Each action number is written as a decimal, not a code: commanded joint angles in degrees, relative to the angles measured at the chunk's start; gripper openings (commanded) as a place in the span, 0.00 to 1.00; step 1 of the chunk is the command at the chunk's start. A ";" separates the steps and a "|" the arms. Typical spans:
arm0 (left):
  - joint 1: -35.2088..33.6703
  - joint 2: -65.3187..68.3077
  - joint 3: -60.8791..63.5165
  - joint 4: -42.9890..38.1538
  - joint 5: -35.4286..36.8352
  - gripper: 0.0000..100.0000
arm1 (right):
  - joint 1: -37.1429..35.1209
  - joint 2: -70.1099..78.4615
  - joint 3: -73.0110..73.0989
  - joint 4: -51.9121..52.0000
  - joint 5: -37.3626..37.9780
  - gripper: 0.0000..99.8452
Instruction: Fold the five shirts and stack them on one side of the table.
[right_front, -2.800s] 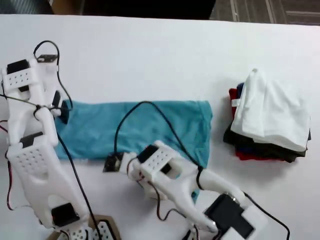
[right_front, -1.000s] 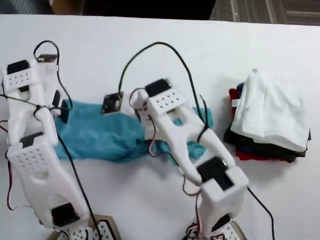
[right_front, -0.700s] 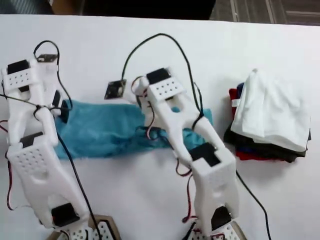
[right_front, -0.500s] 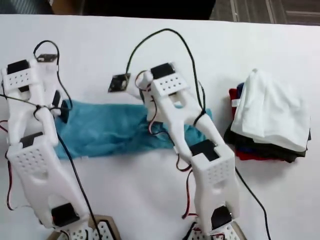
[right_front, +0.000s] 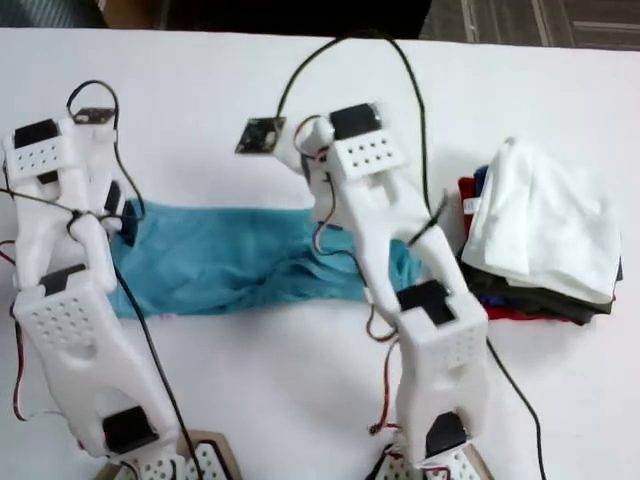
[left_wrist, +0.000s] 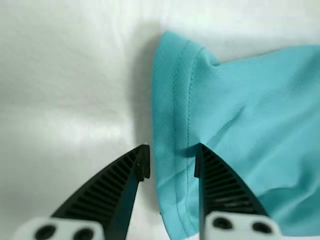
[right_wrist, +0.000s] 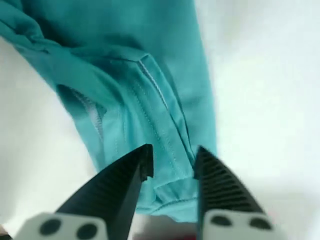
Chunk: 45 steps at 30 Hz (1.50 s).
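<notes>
A teal shirt (right_front: 220, 260) lies folded into a long strip across the middle of the table. My left gripper (right_front: 125, 222) sits at its left end. In the left wrist view the left gripper (left_wrist: 171, 160) is open and straddles the stitched hem of the teal shirt (left_wrist: 240, 110), one finger pressing on the cloth. My right gripper (right_front: 312, 180) hangs above the strip's far edge, right of centre. From the right wrist the right gripper (right_wrist: 172, 160) is open, and the teal shirt (right_wrist: 125, 75) lies bunched in folds below it. A stack of folded shirts (right_front: 540, 240), white on top, stands at the right.
The right arm's body (right_front: 430, 340) stretches over the strip's right end and hides it. A small dark camera module (right_front: 262, 135) on a cable hangs by that arm's wrist. White table (right_front: 300, 90) lies open behind the shirt and in front of it.
The right gripper travelled from the shirt's near edge over it to the far side, and the strip grew narrower. It then shifted farther back and right. The left arm kept still.
</notes>
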 joint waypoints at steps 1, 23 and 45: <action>0.62 -0.35 -2.51 -0.35 -0.09 0.18 | -1.98 -10.59 5.98 0.48 -0.35 0.02; 0.53 -0.35 -2.07 -0.26 -0.18 0.18 | -6.37 -19.82 47.21 -25.80 -1.49 0.02; 0.53 -0.35 -2.07 0.09 -0.09 0.18 | 2.51 -0.13 7.38 -16.84 -1.93 0.02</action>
